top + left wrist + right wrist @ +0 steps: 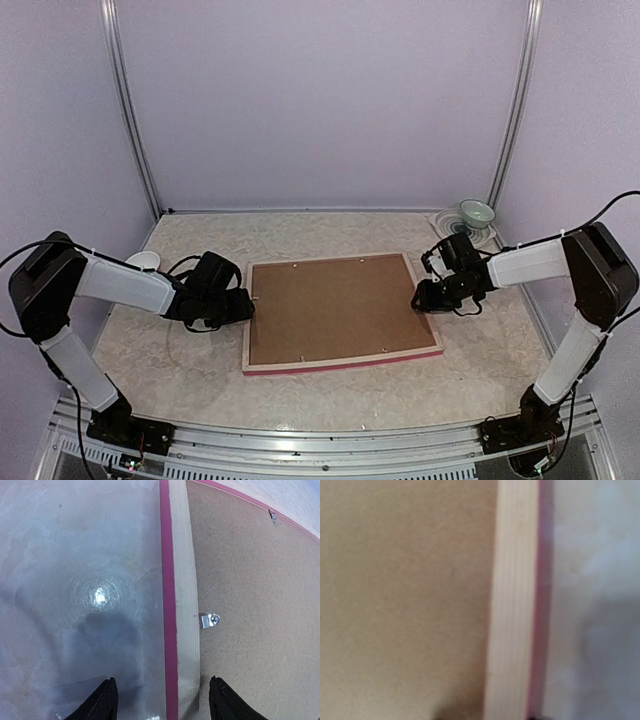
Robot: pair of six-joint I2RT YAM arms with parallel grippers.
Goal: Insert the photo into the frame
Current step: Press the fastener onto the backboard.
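The frame [340, 362] lies face down in the middle of the table, pale wood rim up and pink edge showing. A plain brown backing board [335, 305] fills it. The photo is hidden. My left gripper [245, 305] is open at the frame's left edge. In the left wrist view the gripper [163, 700] straddles the wood rail [184, 605], one finger over the table and one over the board. My right gripper [425, 297] is at the frame's right edge. Its wrist view is blurred and very close to the rail [512, 605], and only dark fingertip traces show either side of it.
A small metal clip [210, 620] sits on the board by the left rail, and another [272, 517] is farther along. A pale green bowl [476, 213] on a plate stands at the back right. A white round object [143, 260] lies behind the left arm.
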